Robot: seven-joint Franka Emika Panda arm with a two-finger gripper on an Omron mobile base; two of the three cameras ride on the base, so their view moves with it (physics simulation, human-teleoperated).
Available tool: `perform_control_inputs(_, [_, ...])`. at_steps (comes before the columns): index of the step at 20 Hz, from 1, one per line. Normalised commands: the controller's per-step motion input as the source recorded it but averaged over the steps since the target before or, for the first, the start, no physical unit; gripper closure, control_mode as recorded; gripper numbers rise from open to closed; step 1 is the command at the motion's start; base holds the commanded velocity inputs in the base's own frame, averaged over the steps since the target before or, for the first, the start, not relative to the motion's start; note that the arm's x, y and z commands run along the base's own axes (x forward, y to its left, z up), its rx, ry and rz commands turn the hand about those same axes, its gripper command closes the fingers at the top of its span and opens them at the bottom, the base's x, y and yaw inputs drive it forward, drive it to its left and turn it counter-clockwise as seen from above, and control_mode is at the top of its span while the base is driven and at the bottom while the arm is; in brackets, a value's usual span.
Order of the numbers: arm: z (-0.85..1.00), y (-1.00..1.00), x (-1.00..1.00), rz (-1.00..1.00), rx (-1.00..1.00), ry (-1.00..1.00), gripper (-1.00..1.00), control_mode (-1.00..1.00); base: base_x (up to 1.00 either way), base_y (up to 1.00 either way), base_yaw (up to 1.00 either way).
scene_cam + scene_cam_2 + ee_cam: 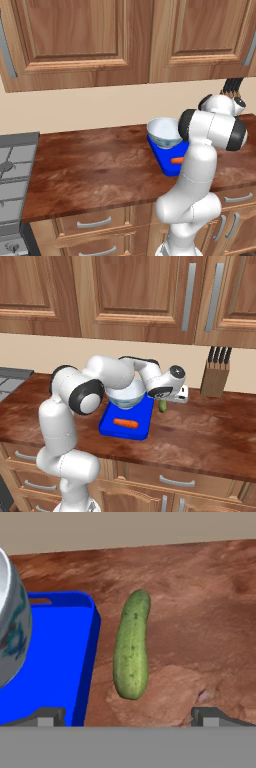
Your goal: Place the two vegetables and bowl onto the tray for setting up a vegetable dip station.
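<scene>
The blue tray (112, 428) lies on the wooden counter with the white bowl (125, 397) on its far part and the orange carrot piece (125, 423) on its near part. The green cucumber-like piece (131, 647) rests on the counter just right of the tray's edge (90, 647), apart from it. My gripper (130, 718) hovers above the green piece, open, its fingertips (50, 717) standing wide to either side with nothing held. From the right base view the gripper (168, 399) hangs right over the green piece (163, 405). The bowl (164, 131), tray (167, 160) and carrot (177, 161) show beside my arm.
A knife block (216, 376) stands at the back right of the counter. A stove (15, 165) sits at the far left. Wooden cabinets hang above, and the bowl (10, 627) rises close to the gripper's left.
</scene>
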Motion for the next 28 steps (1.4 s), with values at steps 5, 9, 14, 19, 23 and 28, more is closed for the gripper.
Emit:
perform_control_inputs(5, [-0.04,-0.04,0.15,0.11,-0.10,0.00,-1.00,-1.00,0.00,0.00,0.00])
perform_control_inputs(9, [-0.07,0.00,0.12,0.10,-0.08,0.00,-1.00,-1.00,0.00,0.00,0.00])
perform_control_inputs(14, [-0.11,0.00,0.06,0.08,-0.06,0.00,-1.00,-1.00,0.00,0.00,0.00])
perform_control_inputs(19, [-0.10,0.00,0.00,0.02,-0.04,0.00,-1.00,-1.00,0.00,0.00,0.00])
perform_control_inputs(23, [-0.08,0.00,0.01,0.00,-0.02,0.00,-1.00,-1.00,0.00,0.00,0.00])
perform_control_inputs(28, [-0.09,0.04,0.00,0.00,-0.01,0.02,-1.00,-1.00,0.00,0.00,0.00])
